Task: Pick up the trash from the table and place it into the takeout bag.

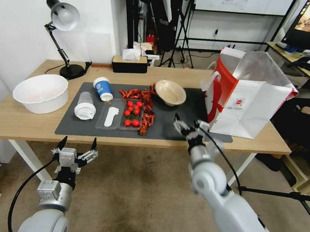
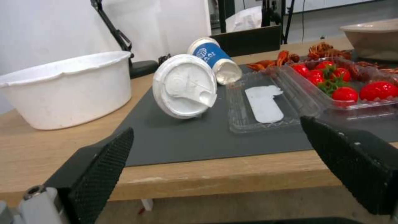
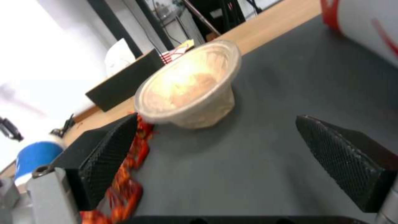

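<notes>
Both hands sit nearest me, spread wide and empty: left hand (image 1: 78,146) short of the table (image 1: 15,119) edge, right hand (image 1: 187,125) low over the mat (image 1: 168,127), facing the bowl (image 1: 170,92). I'd judge the bowl is my pick; it tilts, so I'd straddle one rim wall, close gently, then carry it to the bag (image 1: 251,98) just beside. Bag's small red logo (image 1: 238,102) and the blue cup (image 1: 102,88) print stay unreadable.

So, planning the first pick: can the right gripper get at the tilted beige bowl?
Probably yes: the right gripper, open, faces the tilted beige bowl with bare dark grey mat between.
</notes>
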### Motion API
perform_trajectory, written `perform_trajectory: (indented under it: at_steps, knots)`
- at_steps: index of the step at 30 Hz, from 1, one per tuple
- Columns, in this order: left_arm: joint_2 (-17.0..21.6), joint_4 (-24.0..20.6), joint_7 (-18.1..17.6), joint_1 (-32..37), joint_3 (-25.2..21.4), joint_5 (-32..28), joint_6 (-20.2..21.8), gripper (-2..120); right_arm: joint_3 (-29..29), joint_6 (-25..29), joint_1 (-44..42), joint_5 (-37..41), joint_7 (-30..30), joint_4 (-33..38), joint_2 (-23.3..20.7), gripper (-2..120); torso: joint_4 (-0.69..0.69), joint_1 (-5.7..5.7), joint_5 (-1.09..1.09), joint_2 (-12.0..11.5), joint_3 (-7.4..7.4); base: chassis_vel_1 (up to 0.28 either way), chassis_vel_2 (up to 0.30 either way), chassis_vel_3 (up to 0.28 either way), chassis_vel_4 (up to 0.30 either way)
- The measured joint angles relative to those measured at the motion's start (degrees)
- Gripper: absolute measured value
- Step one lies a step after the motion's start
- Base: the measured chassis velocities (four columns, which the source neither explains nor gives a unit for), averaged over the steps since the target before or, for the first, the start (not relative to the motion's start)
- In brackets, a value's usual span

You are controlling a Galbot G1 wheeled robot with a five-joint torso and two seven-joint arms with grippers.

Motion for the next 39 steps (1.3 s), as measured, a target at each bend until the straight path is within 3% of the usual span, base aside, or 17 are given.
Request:
perform_trajectory:
  at_steps: [11, 28, 39]
  knots:
    - [-0.52, 0.20, -0.03, 0.08, -0.21, 0.15, -0.49, 100, -1.74, -2.15, 9.16, 7.10, 4.32, -6.94, 3.85, 92, -0.01, 0.00, 0.01, 0.00, 0.00, 0.000, 0.000, 0.000, 0.000]
    - [-0.36, 1.08, -0.19, -0.03, -0.54, 0.03, -1.06, 100, -2.10, -4.24, 13.96, 10.96, 6.66, -13.88, 7.21, 80, 0.00, 0.00, 0.01, 0.00, 0.00, 0.000, 0.000, 0.000, 0.000]
    - [-0.34, 1.60, -0.20, -0.15, -0.36, 0.03, -1.23, 100, -1.78, -5.50, 14.10, 11.76, 8.10, -14.35, 7.31, 49, -0.01, -0.01, 0.01, 0.01, -0.01, 0.000, 0.000, 0.000, 0.000]
